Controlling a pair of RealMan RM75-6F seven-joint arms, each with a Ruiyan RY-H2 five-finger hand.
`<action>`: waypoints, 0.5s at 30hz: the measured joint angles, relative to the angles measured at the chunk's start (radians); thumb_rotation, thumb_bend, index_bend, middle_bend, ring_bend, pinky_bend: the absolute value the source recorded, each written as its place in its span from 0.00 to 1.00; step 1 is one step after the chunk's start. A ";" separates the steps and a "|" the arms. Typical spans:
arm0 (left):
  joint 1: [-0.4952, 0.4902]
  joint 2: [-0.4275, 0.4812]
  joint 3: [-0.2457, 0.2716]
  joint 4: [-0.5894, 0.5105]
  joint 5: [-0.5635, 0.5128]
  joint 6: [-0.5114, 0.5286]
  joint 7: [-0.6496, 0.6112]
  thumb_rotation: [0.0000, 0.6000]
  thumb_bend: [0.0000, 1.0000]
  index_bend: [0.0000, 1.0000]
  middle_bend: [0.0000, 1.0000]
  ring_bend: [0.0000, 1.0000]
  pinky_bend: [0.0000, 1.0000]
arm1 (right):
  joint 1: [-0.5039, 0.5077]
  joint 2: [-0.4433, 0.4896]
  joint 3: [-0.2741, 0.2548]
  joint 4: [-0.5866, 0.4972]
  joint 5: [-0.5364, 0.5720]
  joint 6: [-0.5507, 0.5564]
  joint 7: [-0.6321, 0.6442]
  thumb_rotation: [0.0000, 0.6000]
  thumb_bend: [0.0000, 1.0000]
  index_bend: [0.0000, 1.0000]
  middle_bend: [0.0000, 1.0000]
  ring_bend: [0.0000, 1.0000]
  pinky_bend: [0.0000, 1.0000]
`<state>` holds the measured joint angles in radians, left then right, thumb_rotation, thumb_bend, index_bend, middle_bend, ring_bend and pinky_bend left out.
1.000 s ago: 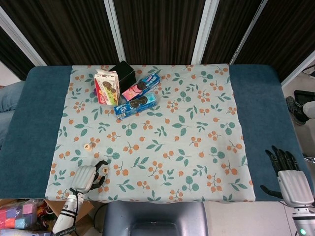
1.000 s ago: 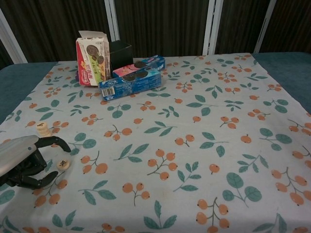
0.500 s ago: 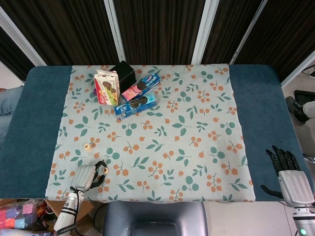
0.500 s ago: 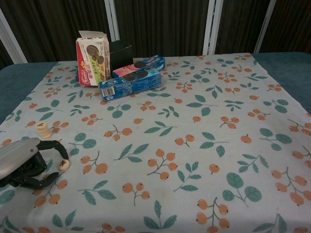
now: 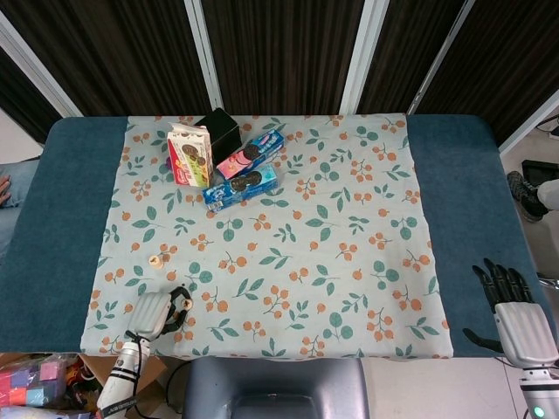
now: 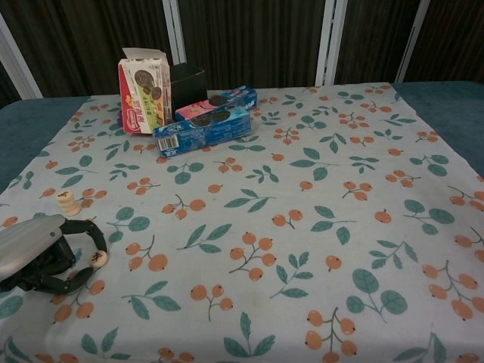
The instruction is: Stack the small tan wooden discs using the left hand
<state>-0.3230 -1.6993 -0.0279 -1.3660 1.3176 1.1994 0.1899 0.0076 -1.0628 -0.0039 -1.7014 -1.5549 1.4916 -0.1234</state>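
Observation:
A loose tan wooden disc [image 6: 97,259] lies on the floral cloth near the front left corner. My left hand [image 6: 38,253] sits low beside it. One finger hooks over the disc's far side while the thumb closes in from the near side, so the disc is pinched between them. In the head view the disc [image 5: 185,303] shows inside the curl of the left hand [image 5: 153,312]. A short stack of tan discs [image 6: 68,202] stands farther back on the left, apart from the hand. My right hand [image 5: 515,316] hangs by the table's right front corner with its fingers spread, holding nothing.
A white-and-red biscuit box [image 6: 144,91] stands upright at the back left beside a black box [image 6: 187,82]. A pink cookie pack [image 6: 217,102] and a blue cookie pack [image 6: 203,130] lie in front of them. The floral cloth [image 6: 318,227] covers the blue table [image 5: 70,227].
My left hand's finger has curled down from stretched out past the disc to hooked onto it. The disc and the stack stayed in place. The right hand has not moved.

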 measured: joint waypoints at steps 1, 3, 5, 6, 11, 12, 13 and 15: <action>0.000 0.000 0.000 0.000 0.000 -0.001 -0.001 1.00 0.42 0.46 1.00 1.00 1.00 | 0.000 0.000 0.000 0.000 0.000 0.000 0.000 1.00 0.19 0.00 0.00 0.00 0.00; 0.000 -0.001 -0.002 0.001 0.000 -0.004 -0.004 1.00 0.42 0.46 1.00 1.00 1.00 | 0.000 0.000 0.000 0.000 -0.001 0.001 0.001 1.00 0.19 0.00 0.00 0.00 0.00; 0.001 -0.001 -0.003 0.002 0.003 -0.002 -0.005 1.00 0.42 0.47 1.00 1.00 1.00 | -0.001 0.000 0.000 0.000 -0.002 0.002 0.002 1.00 0.19 0.00 0.00 0.00 0.00; 0.001 0.000 -0.003 0.001 0.003 -0.002 -0.006 1.00 0.42 0.47 1.00 1.00 1.00 | -0.001 0.001 0.000 0.001 -0.002 0.002 0.003 1.00 0.19 0.00 0.00 0.00 0.00; 0.002 0.004 -0.010 -0.005 0.014 0.010 -0.015 1.00 0.42 0.49 1.00 1.00 1.00 | -0.001 0.001 -0.001 0.001 -0.003 0.002 0.004 1.00 0.19 0.00 0.00 0.00 0.00; 0.002 0.006 -0.015 -0.008 0.016 0.014 -0.018 1.00 0.42 0.49 1.00 1.00 1.00 | -0.001 0.002 -0.001 0.000 -0.003 0.002 0.004 1.00 0.19 0.00 0.00 0.00 0.00; 0.001 0.008 -0.020 -0.011 0.017 0.018 -0.022 1.00 0.42 0.49 1.00 1.00 1.00 | -0.001 0.002 -0.001 0.000 -0.003 0.002 0.004 1.00 0.19 0.00 0.00 0.00 0.00; -0.001 0.016 -0.037 -0.020 0.018 0.029 -0.033 1.00 0.42 0.49 1.00 1.00 1.00 | -0.002 0.002 -0.001 0.001 -0.002 0.003 0.006 1.00 0.19 0.00 0.00 0.00 0.00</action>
<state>-0.3236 -1.6836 -0.0651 -1.3864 1.3359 1.2285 0.1571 0.0058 -1.0604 -0.0049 -1.7009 -1.5573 1.4942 -0.1171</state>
